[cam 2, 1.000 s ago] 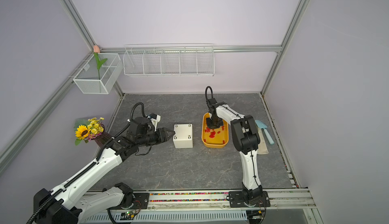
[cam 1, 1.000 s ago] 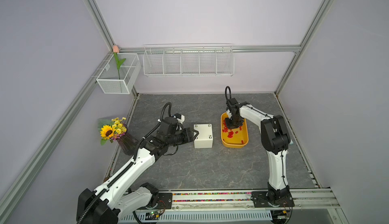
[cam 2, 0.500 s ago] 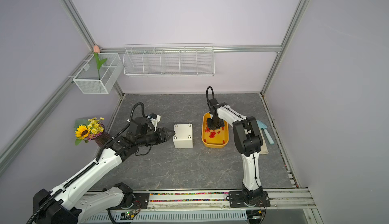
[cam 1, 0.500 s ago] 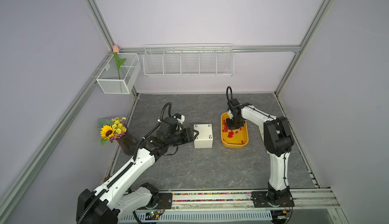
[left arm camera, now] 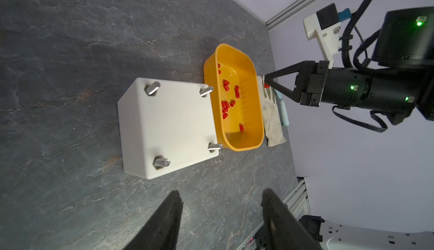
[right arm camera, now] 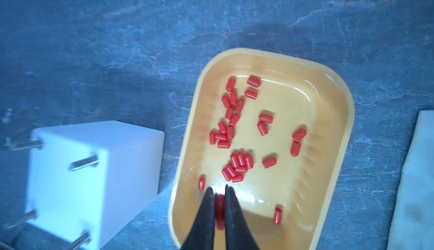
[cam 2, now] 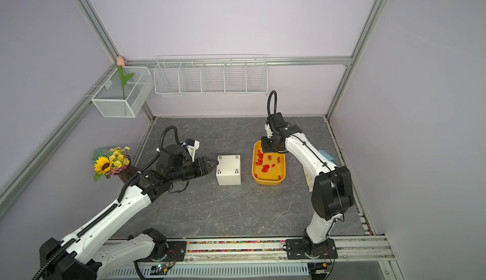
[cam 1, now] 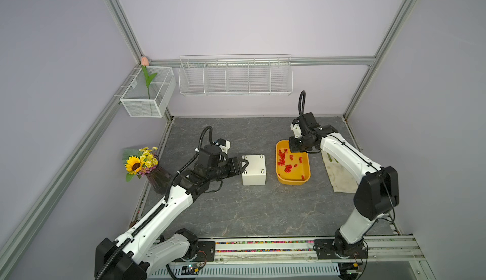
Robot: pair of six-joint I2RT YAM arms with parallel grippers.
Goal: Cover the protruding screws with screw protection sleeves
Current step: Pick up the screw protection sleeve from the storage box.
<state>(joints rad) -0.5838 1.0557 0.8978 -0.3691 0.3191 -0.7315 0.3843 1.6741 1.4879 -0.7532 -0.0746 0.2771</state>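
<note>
Red sleeve (right arm camera: 220, 210) pinched between right fingers (right arm camera: 206, 213), above yellow tray (right arm camera: 328, 77)

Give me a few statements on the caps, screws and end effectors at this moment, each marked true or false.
1. The right end effector is closed on a red cap. True.
2. All four screws on the white box are bare. True.
3. The left end effector holds a cap too. False: it is open and empty, beside the box.
4. The yellow tray stands on top of the box. False: it stands on the table beside the box.
</note>
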